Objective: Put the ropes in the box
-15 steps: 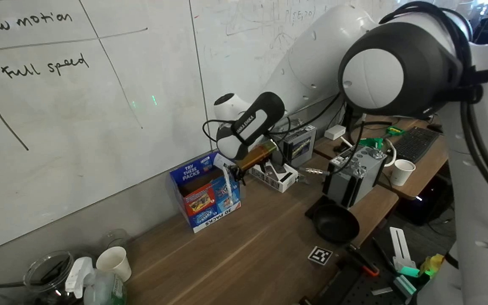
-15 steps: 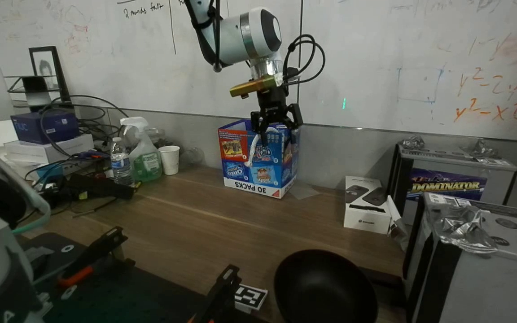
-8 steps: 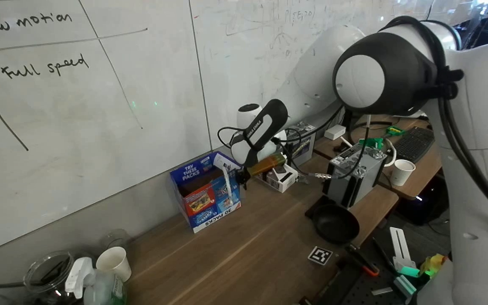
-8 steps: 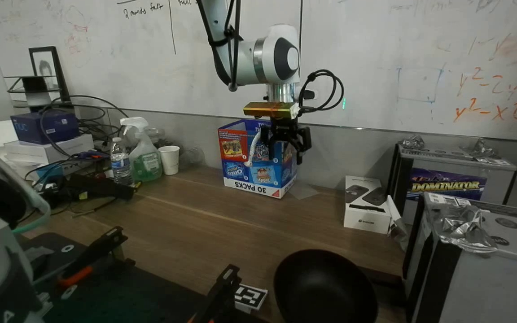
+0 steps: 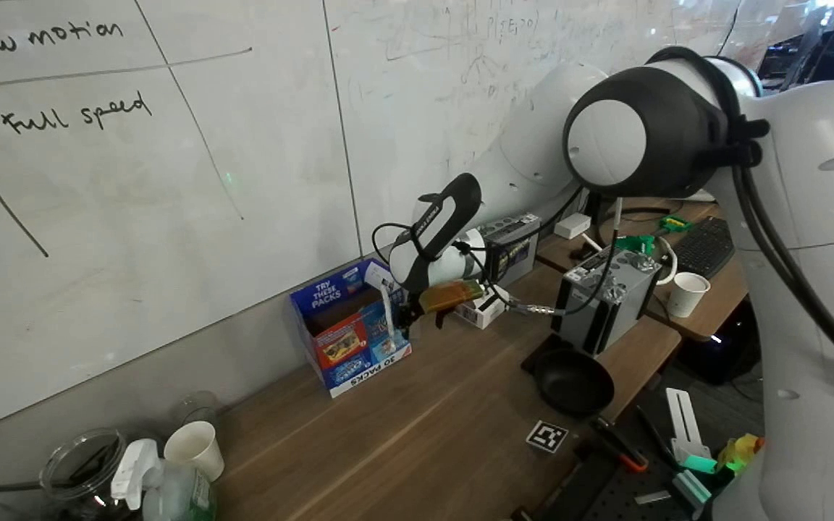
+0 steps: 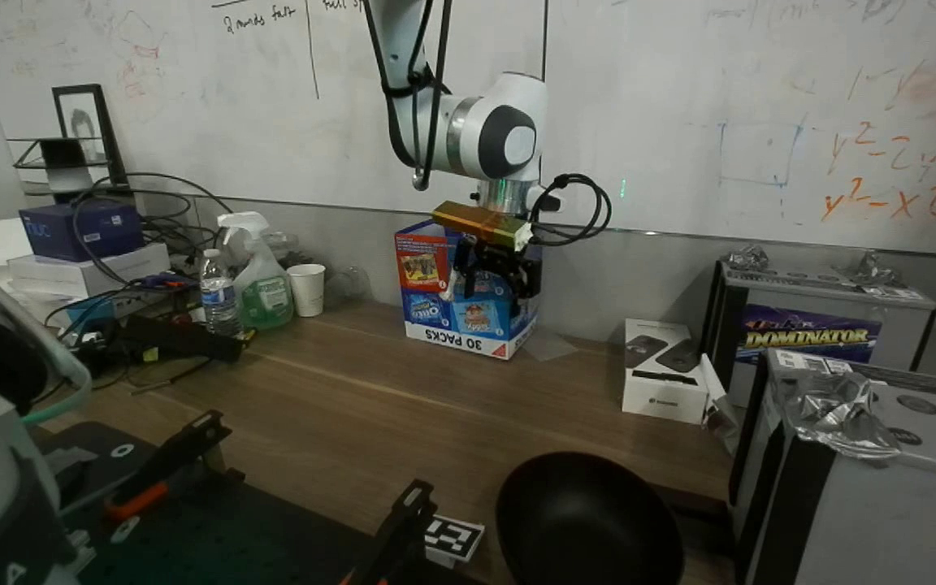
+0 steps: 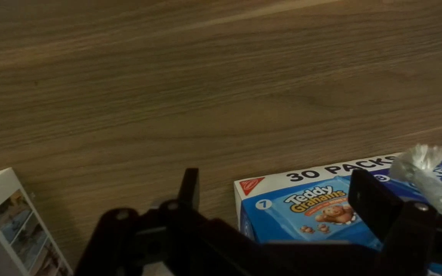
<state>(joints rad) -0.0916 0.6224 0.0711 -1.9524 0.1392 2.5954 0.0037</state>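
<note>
The blue box [image 5: 348,347] with red and white print stands open-topped on the table against the wall. A white rope [image 5: 389,307] hangs over its front wall on the outside. In the wrist view the frayed rope end [image 7: 422,178] lies across the box's printed side [image 7: 301,214], right of the right-hand finger. How much rope is inside the box is hidden. My gripper [image 6: 492,299] is in front of the box's printed side, below the rim, pointing down and tilted. Its jaws stand wide apart with nothing between them; the rope is outside them.
The whiteboard wall [image 5: 243,217] rises right behind the box. A small white carton [image 6: 663,374] is to its right, with grey devices [image 6: 858,471] beyond. A black pan [image 6: 590,520] sits nearer. A paper cup [image 6: 307,290] and spray bottle [image 6: 265,284] stand left.
My gripper has come down from above the rim to in front of the box's printed side, first rightward, then back left and tilted. Box and rope look unmoved; the jaws have stayed open.
</note>
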